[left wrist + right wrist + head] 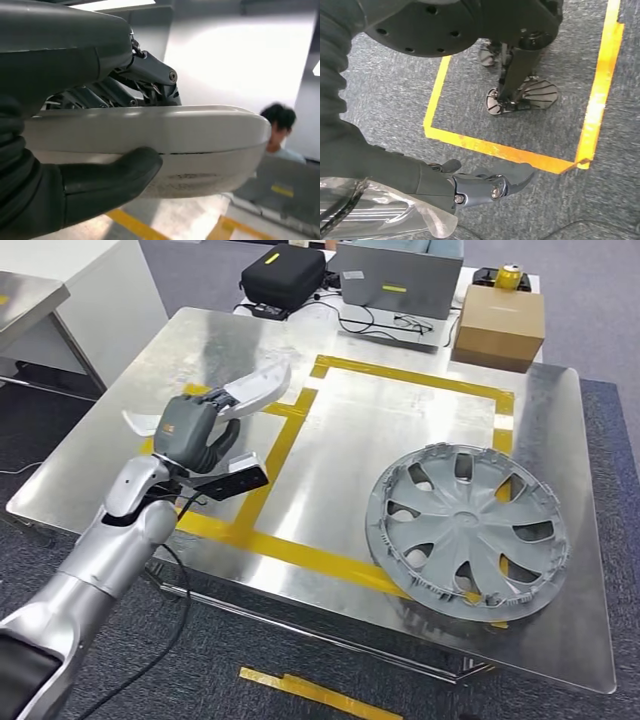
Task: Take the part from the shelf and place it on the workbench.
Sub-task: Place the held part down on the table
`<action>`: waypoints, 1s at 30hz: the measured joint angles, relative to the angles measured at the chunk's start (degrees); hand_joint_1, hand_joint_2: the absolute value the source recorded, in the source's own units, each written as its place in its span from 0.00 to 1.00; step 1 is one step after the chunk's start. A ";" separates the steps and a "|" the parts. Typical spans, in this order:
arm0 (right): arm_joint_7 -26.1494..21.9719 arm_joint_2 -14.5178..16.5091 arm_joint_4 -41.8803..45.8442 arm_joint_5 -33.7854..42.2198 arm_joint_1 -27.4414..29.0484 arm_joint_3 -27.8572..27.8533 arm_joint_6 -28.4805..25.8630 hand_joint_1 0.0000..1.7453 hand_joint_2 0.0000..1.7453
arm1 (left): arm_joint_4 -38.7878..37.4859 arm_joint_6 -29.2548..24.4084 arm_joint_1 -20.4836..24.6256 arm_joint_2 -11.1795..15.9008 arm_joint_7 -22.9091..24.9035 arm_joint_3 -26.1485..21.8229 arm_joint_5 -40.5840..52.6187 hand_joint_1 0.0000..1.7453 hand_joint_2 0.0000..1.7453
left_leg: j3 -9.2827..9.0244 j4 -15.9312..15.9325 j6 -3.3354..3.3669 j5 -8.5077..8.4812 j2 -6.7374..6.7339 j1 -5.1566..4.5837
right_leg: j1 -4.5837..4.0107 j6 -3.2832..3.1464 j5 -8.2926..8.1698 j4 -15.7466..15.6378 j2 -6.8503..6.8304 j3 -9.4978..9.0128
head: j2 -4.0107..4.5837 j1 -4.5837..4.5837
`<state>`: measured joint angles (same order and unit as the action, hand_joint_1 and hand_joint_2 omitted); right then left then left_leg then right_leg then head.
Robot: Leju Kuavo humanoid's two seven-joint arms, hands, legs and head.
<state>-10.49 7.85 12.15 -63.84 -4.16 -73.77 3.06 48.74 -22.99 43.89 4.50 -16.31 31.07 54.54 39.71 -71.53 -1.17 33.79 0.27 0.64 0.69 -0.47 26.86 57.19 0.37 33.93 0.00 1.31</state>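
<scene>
Head view: the left robot hand (198,430) is clamped on one long, pale curved part (249,392), held above the near-left portion of the metal table (226,340). The part lies across the hand, its longer end extending toward a square outlined in yellow tape (283,435). Judgement: it is carried flat and low so that it can be lowered into or beside that square; it has not yet been set down. One grey wheel cover (466,530) lies face down on the table, overlapping the square's near-right corner, well apart from the part. Beyond the table stand one black case (283,275), one laptop (392,280) and one cardboard box (500,325).

Left wrist view: the thumb (109,180) presses one face of the part (170,135) while dark fingers (151,70) close on the opposite face. The grasp sits toward one end, leaving the longer end free. One person (281,130) is seen beyond.

Right wrist view: the right robot hand (486,182) hangs over grey carpet (376,105) marked with yellow floor tape (493,149). It holds nothing; its fingers lie extended together.
</scene>
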 joint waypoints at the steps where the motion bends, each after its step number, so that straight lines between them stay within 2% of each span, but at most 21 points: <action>1: -0.01 0.00 0.00 -0.11 -0.02 0.11 0.11 0.00 0.00 | -1.68 0.99 0.79 -0.46 0.08 0.96 0.44 0.00 0.75 | 1.41 -2.62 -0.04 0.47 0.00 0.00 | -0.01 -0.07 0.10 0.01 0.04 -0.14 | 0.00 -0.01; 2: -0.02 0.00 0.00 -0.20 -0.03 0.23 0.23 0.00 0.00 | -3.23 1.82 1.41 -0.99 -0.04 1.81 0.47 0.00 0.50 | 1.95 -3.26 0.02 -0.16 0.00 -0.01 | -0.02 -0.09 0.20 0.02 0.12 -0.31 | 0.00 0.00; 3: -0.02 0.01 0.00 -0.26 -0.02 0.33 0.33 0.00 0.00 | -4.54 2.41 1.94 -1.50 -0.27 2.50 0.16 0.00 0.25 | 1.46 -1.64 0.19 -1.86 0.00 -0.03 | -0.04 -0.05 0.32 0.03 0.23 -0.52 | 0.00 0.01; 4: -0.02 0.01 -0.01 -0.30 -0.01 0.44 0.40 0.00 0.00 | -5.65 2.79 2.40 -2.04 -0.54 3.02 -0.38 0.00 0.00 | 0.11 1.79 0.50 -4.26 0.00 -0.09 | -0.07 0.04 0.48 0.04 0.34 -0.78 | 0.00 0.02; 6: 0.08 0.08 -0.08 -0.32 0.00 0.67 0.45 0.00 0.00 | -7.38 2.99 3.14 -3.04 -0.80 3.70 -1.71 0.00 0.00 | -3.01 9.15 1.29 -7.81 0.01 -0.39 | -0.26 0.42 0.84 0.15 0.46 -1.09 | 0.00 -0.02; 7: 0.23 0.11 -0.11 -0.31 -0.01 0.76 0.44 0.00 0.00 | -8.00 3.02 3.30 -3.57 -0.67 3.93 -2.35 0.00 0.00 | -3.95 11.44 1.60 -8.40 0.01 -0.53 | -0.34 0.68 0.96 0.22 0.45 -1.05 | 0.00 -0.04; 11: 0.92 0.15 -0.15 -0.13 0.03 0.81 0.23 0.00 0.00 | -9.07 2.34 2.67 -5.06 0.31 4.27 -5.72 0.00 0.00 | -4.67 13.42 2.35 -8.20 0.04 -0.44 | -0.25 1.87 1.55 0.60 0.25 -0.44 | 0.00 -0.09; 13: 0.87 0.15 -0.15 -0.01 0.11 0.81 0.08 0.00 0.00 | -9.11 1.69 2.35 -5.32 0.40 4.16 -7.17 0.00 0.00 | -4.99 13.84 2.82 -8.36 -0.01 -0.14 | -0.12 2.37 3.79 4.47 0.15 1.49 | 0.00 -0.27; 15: 0.86 0.16 -0.16 0.09 0.16 0.82 -0.07 0.00 0.00 | -9.11 0.97 1.69 -5.49 0.42 3.96 -8.68 0.00 0.00 | -5.02 13.84 3.04 -8.32 -0.02 -0.12 | 0.04 2.77 6.97 12.22 0.08 5.32 | 0.00 -0.43; 16: 0.85 0.16 -0.17 0.13 0.18 0.82 -0.15 0.00 0.00 | -9.10 0.56 1.16 -5.54 0.39 3.78 -9.57 0.00 0.00 | -5.04 13.83 3.08 -8.29 -0.02 -0.12 | 0.13 2.94 7.81 15.36 0.06 7.08 | 0.00 -0.41; 17: 0.84 0.16 -0.18 0.16 0.21 0.83 -0.23 0.00 0.00 | -9.06 0.08 0.59 -5.56 0.26 3.52 -10.57 0.00 0.00 | -5.06 13.79 3.08 -8.25 -0.02 -0.11 | 0.21 3.09 7.60 16.65 0.03 8.02 | 0.00 -0.42; 18: 0.82 0.16 -0.19 0.21 0.24 0.83 -0.34 0.00 0.00 | -8.86 -0.50 0.00 -5.59 -0.06 3.07 -12.01 0.00 0.00 | -5.10 13.73 3.03 -8.20 -0.01 -0.09 | 0.32 3.19 6.26 15.52 -0.01 7.79 | 0.00 -0.42; 20: 0.81 0.14 -0.17 0.42 0.25 0.82 -0.68 0.00 0.00 | -7.75 -1.73 -1.14 -5.78 -1.35 1.47 -16.37 0.00 0.00 | -5.20 13.49 2.66 -7.96 0.04 0.00 | 0.59 3.32 2.11 8.08 -0.17 4.56 | 0.00 -0.44; 21: 0.80 0.14 -0.18 0.55 0.21 0.82 -0.84 0.00 0.00 | -6.85 -2.16 -1.72 -5.94 -2.24 0.28 -19.30 0.00 0.00 | -5.13 13.25 2.35 -7.79 0.10 -0.08 | 0.61 3.24 0.77 4.40 -0.19 2.69 | 0.00 -0.49; 22: 0.79 0.14 -0.19 0.68 0.18 0.82 -1.01 0.00 0.00 | -5.79 -2.30 -2.35 -6.14 -3.20 -1.01 -22.38 0.00 0.00 | -5.04 13.08 2.01 -7.70 0.13 -0.18 | 0.60 3.08 0.12 2.02 -0.19 1.43 | 0.00 -0.51; 24: 0.76 0.16 -0.20 0.98 0.24 0.82 -1.34 0.00 0.00 | -2.89 -1.76 -4.20 -6.59 -5.11 -3.72 -28.73 0.00 0.00 | -4.93 13.01 1.41 -7.76 0.16 -0.36 | 0.40 2.49 0.23 0.96 -0.01 0.66 | 0.00 -0.57; 26: 0.75 0.20 -0.19 1.21 0.41 0.80 -1.70 0.00 0.00 | 0.74 -1.00 -6.35 -6.99 -6.57 -6.36 -34.48 0.00 0.00 | -4.93 12.87 0.86 -7.41 0.10 -0.21 | 0.46 1.71 -0.01 0.89 0.05 0.69 | 0.00 -0.55; 27: 0.75 0.22 -0.19 1.28 0.44 0.79 -1.89 0.00 0.00 | 2.50 -0.66 -7.20 -7.13 -7.14 -7.58 -37.11 0.00 0.00 | -4.57 11.84 0.62 -6.49 0.06 -0.14 | 0.52 1.28 -0.12 0.79 0.05 0.66 | 0.00 -0.52; 28: 0.77 0.24 -0.18 1.35 0.45 0.78 -2.13 0.00 0.00 | 4.15 -0.41 -8.05 -7.28 -7.65 -8.68 -39.69 0.00 0.00 | -3.67 9.49 0.39 -4.87 0.03 -0.09 | 0.58 0.90 -0.24 0.69 0.02 0.64 | 0.00 -0.50; 30: 0.80 0.29 -0.17 1.52 0.50 0.70 -2.64 0.00 0.00 | 7.72 -0.11 -9.90 -7.53 -8.57 -10.92 -45.19 0.00 0.00 | -0.69 1.83 0.15 -0.77 -0.01 -0.08 | 0.49 0.44 -0.29 0.69 0.01 0.68 | 0.00 -0.46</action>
<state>-9.69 8.14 11.98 -62.32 -3.66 -73.07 0.42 56.46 -23.10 33.99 -3.03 -24.89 20.15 9.35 39.02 -69.70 -1.02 33.02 0.26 0.57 1.17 -0.02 26.58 57.88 0.37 34.62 0.00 0.85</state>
